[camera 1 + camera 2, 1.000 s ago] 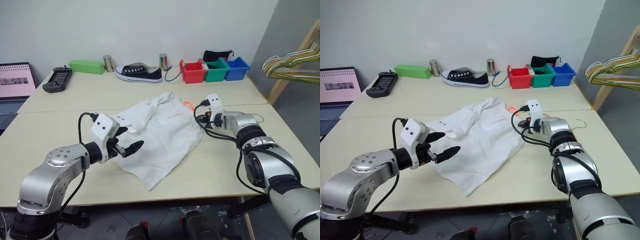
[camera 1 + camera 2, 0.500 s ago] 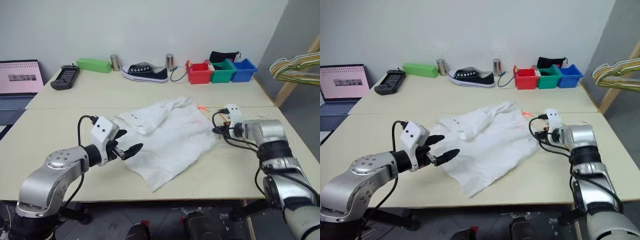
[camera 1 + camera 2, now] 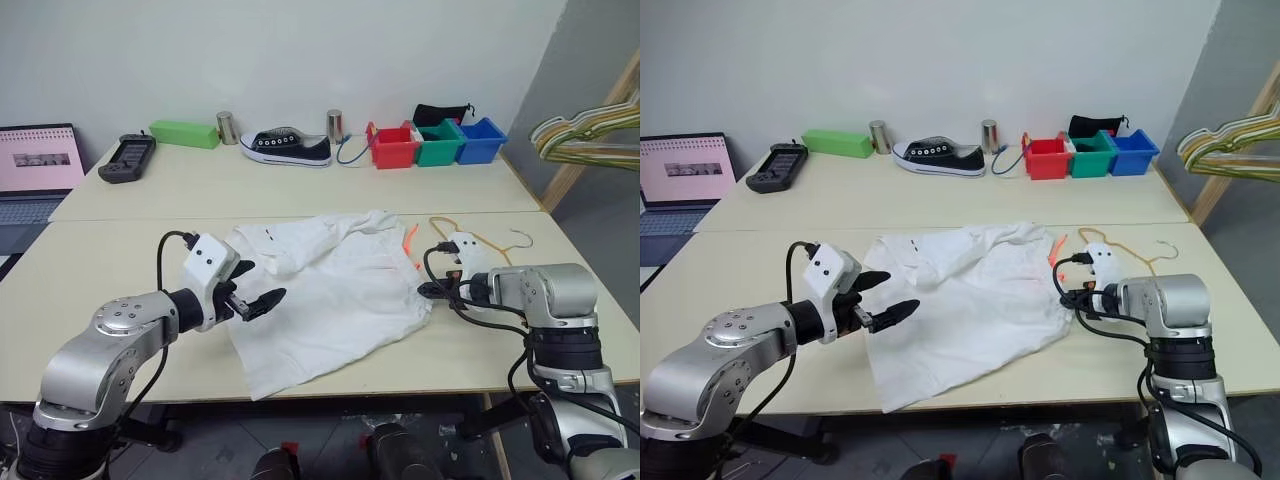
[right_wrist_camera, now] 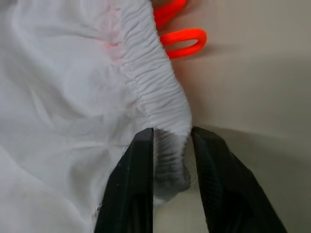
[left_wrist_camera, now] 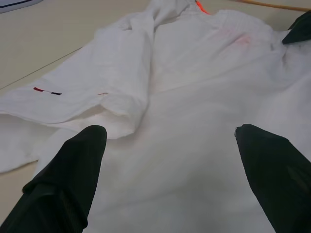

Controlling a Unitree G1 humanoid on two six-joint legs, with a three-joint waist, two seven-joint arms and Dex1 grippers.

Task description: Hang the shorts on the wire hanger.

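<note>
Now the large white soft-fabric shorts point(image 3: 330, 290) lie nearer the table's front edge than a second ago, dragged there by the right gripper point(image 4: 171, 160), and the thin yellow-gold wire hanger point(image 3: 478, 240) lies uncovered just beyond that gripper. Its two black fingers point(image 4: 133, 179) are parting: the gathered elastic waistband sits between them with a small gap on one side, so the hold looks loosened rather than firm. That suggests the pull is done and the hanger can be taken next. The right wrist view shows this gap and the bright orange drawstring point(image 4: 182, 38) just past the fingertips. The left gripper point(image 5: 167, 145) hovers spread wide and empty above the cloth.
</note>
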